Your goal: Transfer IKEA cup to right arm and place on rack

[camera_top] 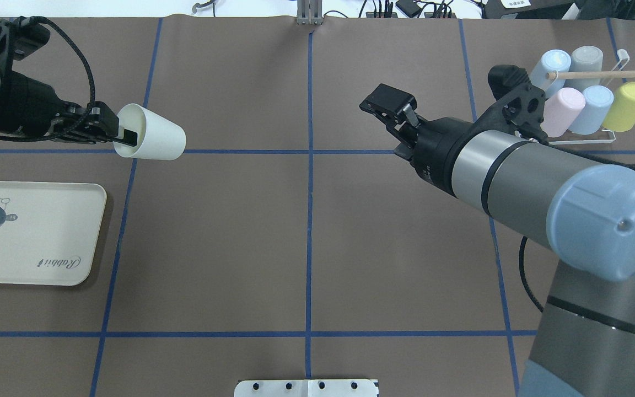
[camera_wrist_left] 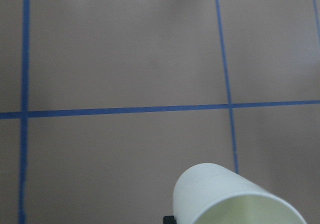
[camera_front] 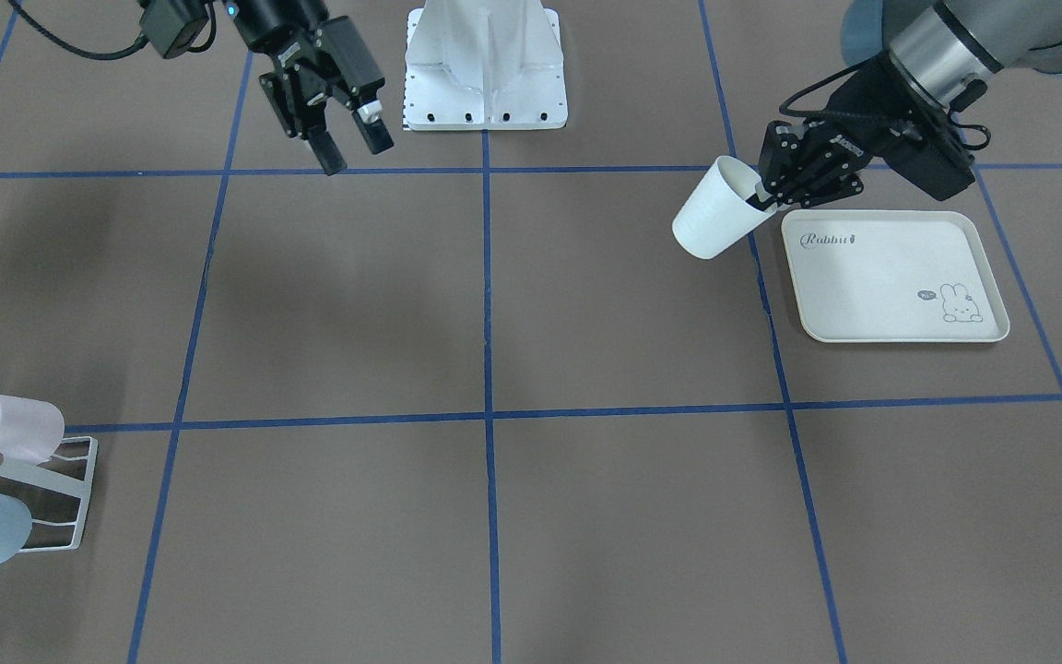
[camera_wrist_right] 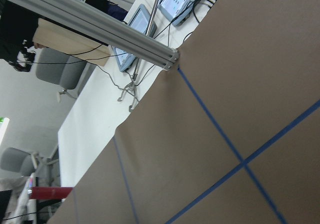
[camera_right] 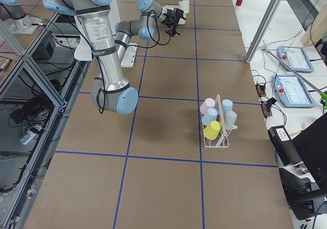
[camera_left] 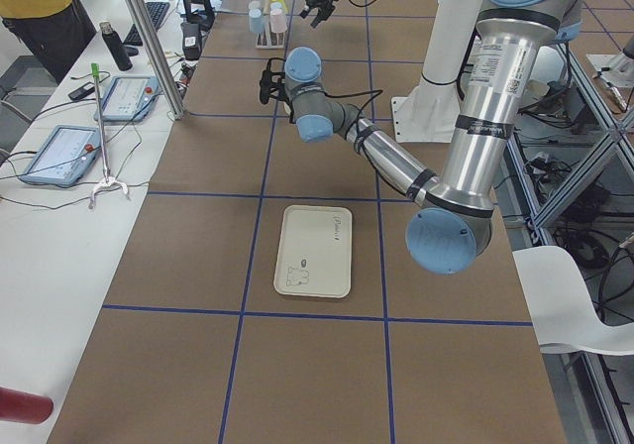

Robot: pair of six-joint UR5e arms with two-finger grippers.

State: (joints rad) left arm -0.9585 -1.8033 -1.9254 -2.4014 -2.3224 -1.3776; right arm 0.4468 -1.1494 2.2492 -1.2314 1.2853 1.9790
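The left hand (camera_top: 123, 135) pinches the rim of the white tapered plastic cup (camera_top: 155, 141), sideways in the air near the tray, seemingly offering its base to the wide-open right hand (camera_front: 356, 154) (empty).

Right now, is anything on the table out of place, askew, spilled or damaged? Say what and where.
Only the white cup stands out: it is tipped sideways, pinched at its rim by the left gripper, near the tray. Nothing looks spilled or damaged; the tray lies flat, the rack holds its cups, the right gripper is open.
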